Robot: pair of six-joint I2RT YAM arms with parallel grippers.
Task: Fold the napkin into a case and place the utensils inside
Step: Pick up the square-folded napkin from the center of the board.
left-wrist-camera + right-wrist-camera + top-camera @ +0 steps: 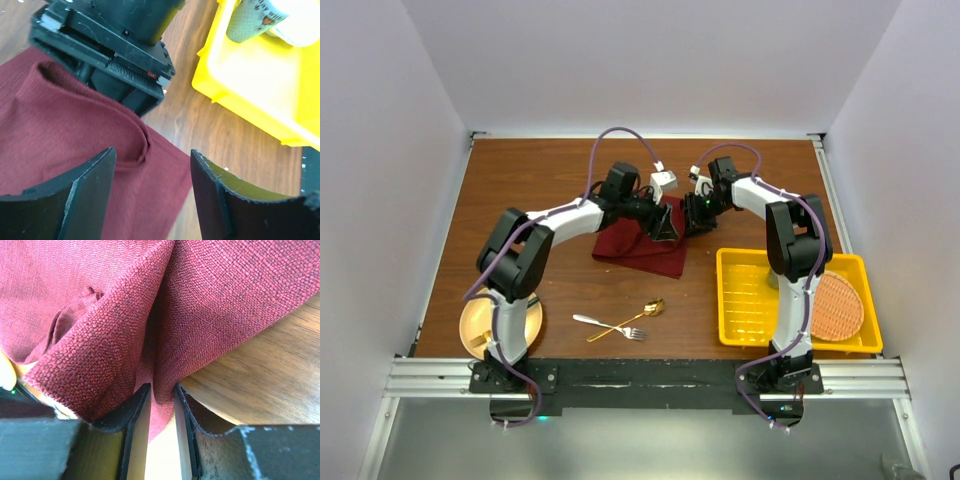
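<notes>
- A round, smooth gold-tan plate (472,322) sits at the near left corner of the brown wooden table (520,180), partly hidden behind my left arm.
- Close to the near edge, a slim silver fork (592,321) and a shiny gold spoon (653,308) lie crossed. The spoon's bowl points toward the right edge. Both are well apart from the cloth.
- The napkin (625,245), soft maroon cloth, lies around the middle of the table, bunched and partly lifted on its right side.
- My left claw (665,225) hangs over the napkin's right part. The left wrist view shows its two black curved fingers (80,200) spread wide, with a raised ridge of fine ribbed cloth (60,130) under the gap and nothing clamped.
- My right claw (698,215) meets it from the right. The right wrist view shows its fingers (135,430) close together, pinching a fold of napkin (225,300), whose coarse pebbly weave hangs in drapes above bare wood.
- A bright yellow plastic tray (745,300), rectangular with a ribbed floor, fills the near right corner. A round orange woven mat (840,305) rests in its right end.
- Only the top view shows the cutlery, plate and mat. The left wrist view shows my right claw (120,65) from outside, a boxy black block pressed onto the cloth beside the tray's wall (250,95).
</notes>
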